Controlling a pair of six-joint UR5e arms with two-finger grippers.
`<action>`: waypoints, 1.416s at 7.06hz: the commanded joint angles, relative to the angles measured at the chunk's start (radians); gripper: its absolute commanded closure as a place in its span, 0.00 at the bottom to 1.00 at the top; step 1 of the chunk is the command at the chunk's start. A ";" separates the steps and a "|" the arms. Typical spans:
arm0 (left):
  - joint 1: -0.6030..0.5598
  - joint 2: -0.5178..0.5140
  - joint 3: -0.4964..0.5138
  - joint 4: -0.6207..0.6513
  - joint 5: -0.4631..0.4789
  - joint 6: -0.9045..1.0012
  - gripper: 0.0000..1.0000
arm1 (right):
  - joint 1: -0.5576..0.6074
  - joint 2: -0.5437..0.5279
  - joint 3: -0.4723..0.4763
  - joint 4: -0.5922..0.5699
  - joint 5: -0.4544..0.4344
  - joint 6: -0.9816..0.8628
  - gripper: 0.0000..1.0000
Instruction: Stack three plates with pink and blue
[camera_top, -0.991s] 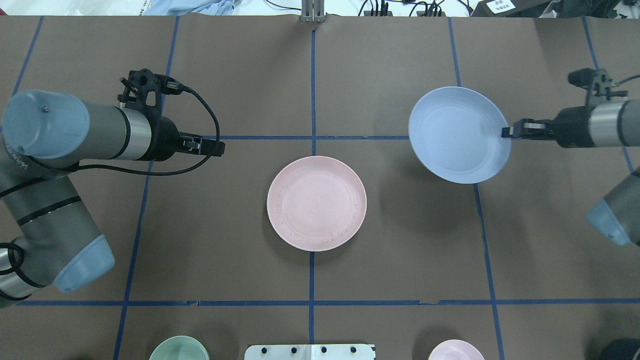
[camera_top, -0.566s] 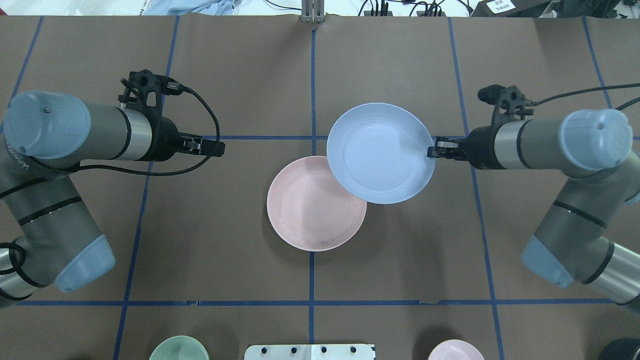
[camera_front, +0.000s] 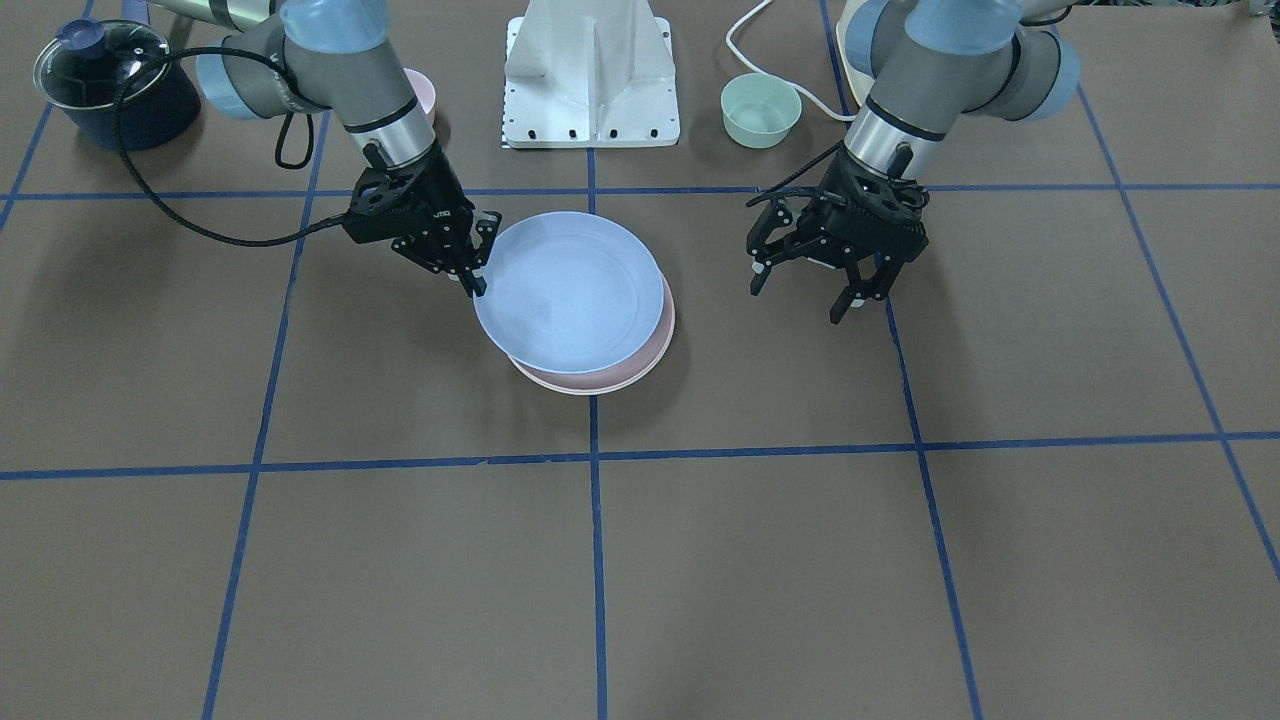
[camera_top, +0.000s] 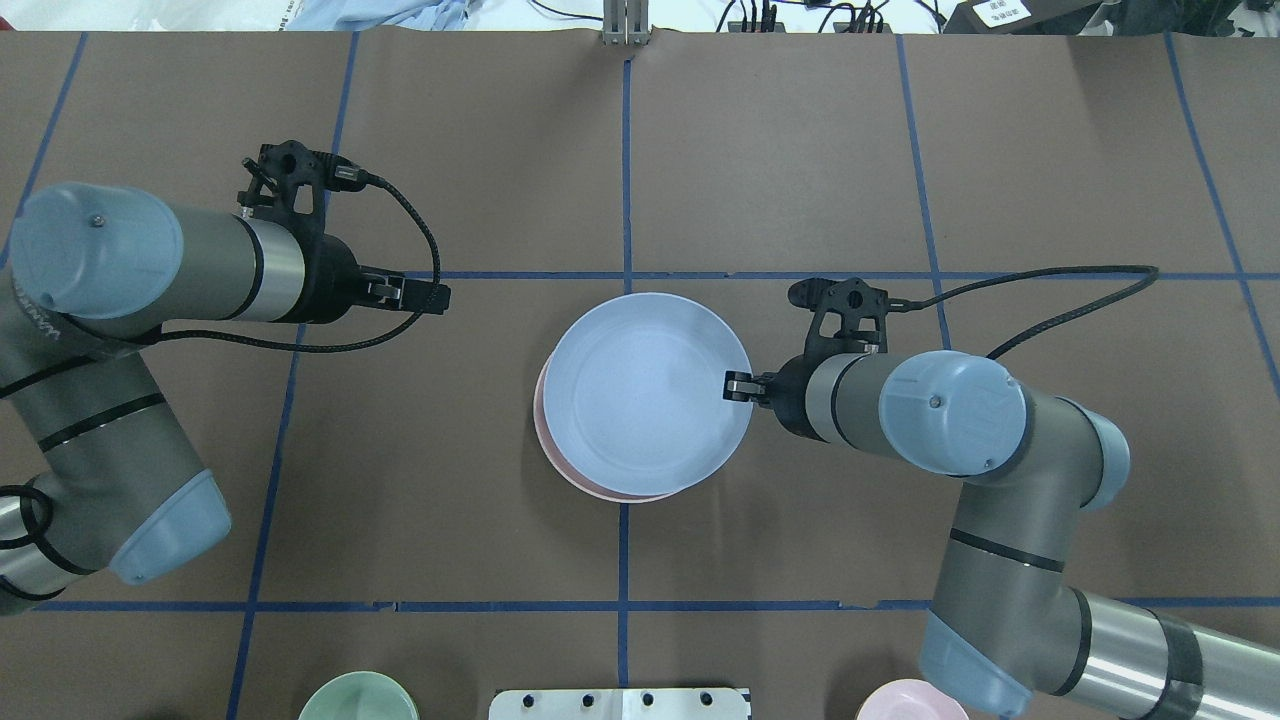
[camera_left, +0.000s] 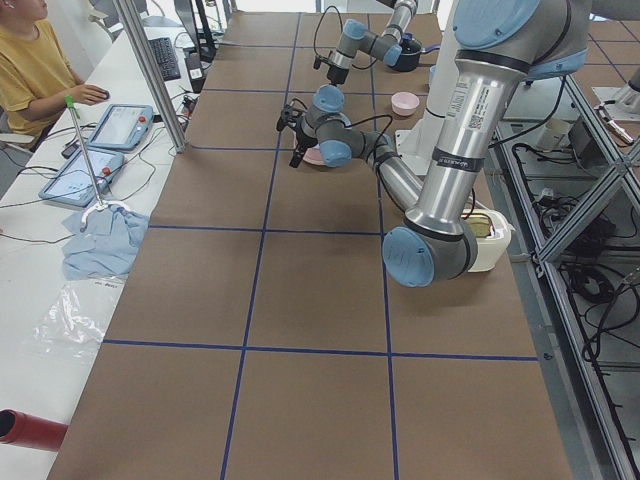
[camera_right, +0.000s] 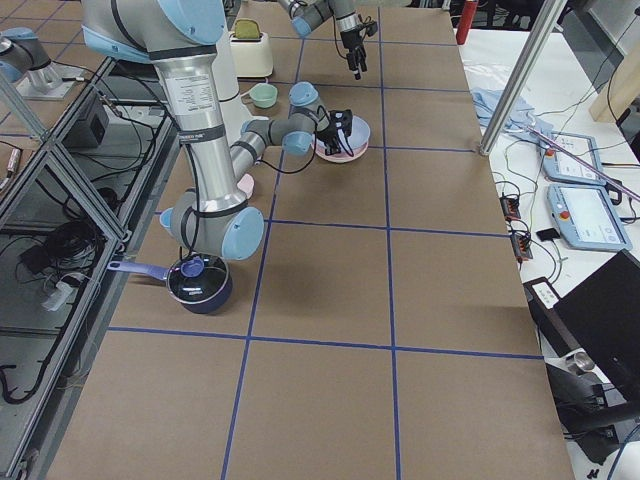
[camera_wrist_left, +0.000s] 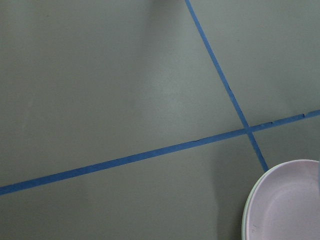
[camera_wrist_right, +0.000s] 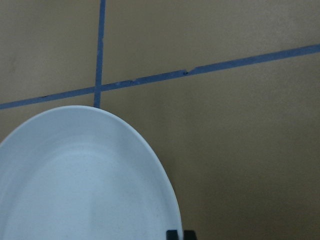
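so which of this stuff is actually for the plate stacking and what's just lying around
For the job:
- blue plate, held at its rim by the right gripper
- pink plate, under the blue one
- left gripper, open and empty

Just lying about:
- mint-green bowl
- small pink bowl
- lidded dark pot

Brown paper covers the lab table (camera_front: 300, 560), gridded in blue tape (camera_front: 597, 560) and softly lit from above. Along its far edge runs a white bench (camera_left: 60, 260) carrying two tablets (camera_left: 122, 125), a keyboard (camera_left: 163, 58) and a crumpled blue cloth (camera_left: 100, 240), with a yellow-shirted operator (camera_left: 35, 60) seated there. An aluminium post (camera_left: 152, 75) rises beside it; cables (camera_right: 50, 240) litter the floor on the near side.
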 joint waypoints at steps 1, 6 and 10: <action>0.000 -0.002 -0.001 0.000 0.000 -0.002 0.00 | -0.013 0.041 -0.040 -0.008 -0.026 0.020 0.30; -0.051 0.046 -0.010 0.014 -0.003 0.096 0.00 | 0.276 0.086 -0.020 -0.367 0.189 -0.358 0.00; -0.503 0.290 -0.014 0.031 -0.284 0.669 0.00 | 0.782 -0.233 -0.021 -0.354 0.643 -1.104 0.00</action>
